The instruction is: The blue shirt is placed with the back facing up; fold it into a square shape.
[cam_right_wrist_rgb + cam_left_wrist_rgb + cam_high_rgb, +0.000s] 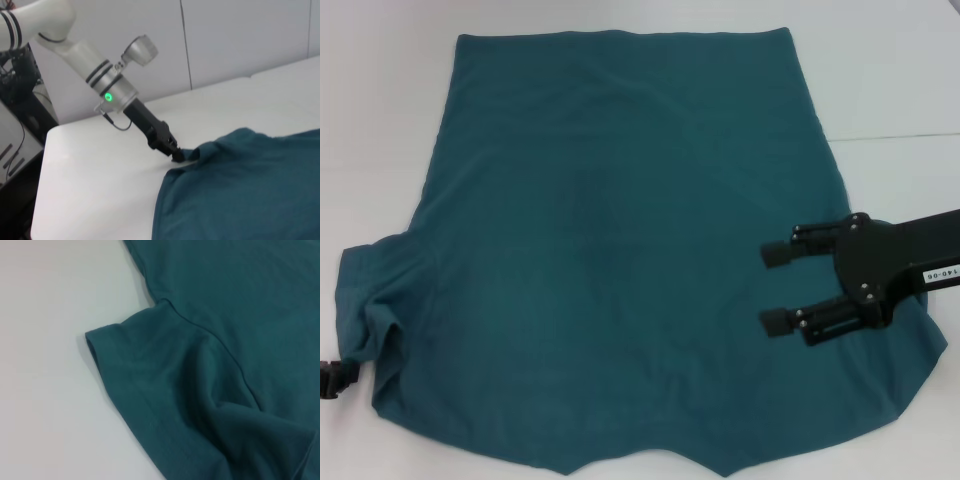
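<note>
Head view: the blue shirt (620, 250) lies flat beneath the right gripper (778, 288), its fingers spread wide. The left gripper (179, 156) pinches the bunched sleeve (365, 300) at the shirt's left edge.

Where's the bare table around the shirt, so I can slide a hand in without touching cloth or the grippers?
Bare table lies left of the shirt, beyond its far hem, and right of it past the seam line. It is crowded at the bunched left sleeve, where the left gripper meets the cloth, and near the shirt's right edge, where the open right gripper hangs over it.
</note>
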Robot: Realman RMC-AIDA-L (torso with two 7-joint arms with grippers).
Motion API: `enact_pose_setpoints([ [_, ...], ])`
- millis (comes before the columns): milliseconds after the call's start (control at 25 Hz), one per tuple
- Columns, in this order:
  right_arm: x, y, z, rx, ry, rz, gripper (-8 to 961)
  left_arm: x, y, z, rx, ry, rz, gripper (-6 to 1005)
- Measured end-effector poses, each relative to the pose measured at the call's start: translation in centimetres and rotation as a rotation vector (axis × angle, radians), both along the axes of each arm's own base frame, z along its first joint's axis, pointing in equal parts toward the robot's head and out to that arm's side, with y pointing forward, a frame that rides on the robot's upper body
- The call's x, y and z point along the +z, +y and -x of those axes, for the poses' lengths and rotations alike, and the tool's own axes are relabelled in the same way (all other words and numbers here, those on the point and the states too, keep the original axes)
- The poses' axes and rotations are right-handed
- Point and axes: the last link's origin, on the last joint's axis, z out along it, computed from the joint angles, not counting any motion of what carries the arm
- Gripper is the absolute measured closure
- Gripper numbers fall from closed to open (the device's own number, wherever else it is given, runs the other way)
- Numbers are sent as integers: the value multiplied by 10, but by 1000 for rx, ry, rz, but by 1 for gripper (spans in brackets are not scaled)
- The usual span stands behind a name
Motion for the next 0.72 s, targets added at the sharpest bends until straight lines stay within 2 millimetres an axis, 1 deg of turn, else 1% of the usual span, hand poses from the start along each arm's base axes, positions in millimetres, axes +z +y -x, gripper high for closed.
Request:
enact_pose_setpoints([
  [120,3,0,0,4,21,-12,39,1,1,-2,3,-8,-5,924],
  [280,5,-1,0,3,35,-23,39,10,8,-10,-16,-8,-35,921],
  [480,5,-3,-2,-6,46,-26,38,22,19,-30,-72,-19,-67,925],
  [720,6,-7,-7,-17,72,-41,38,27,32,-52,-130,-18,-84,928],
])
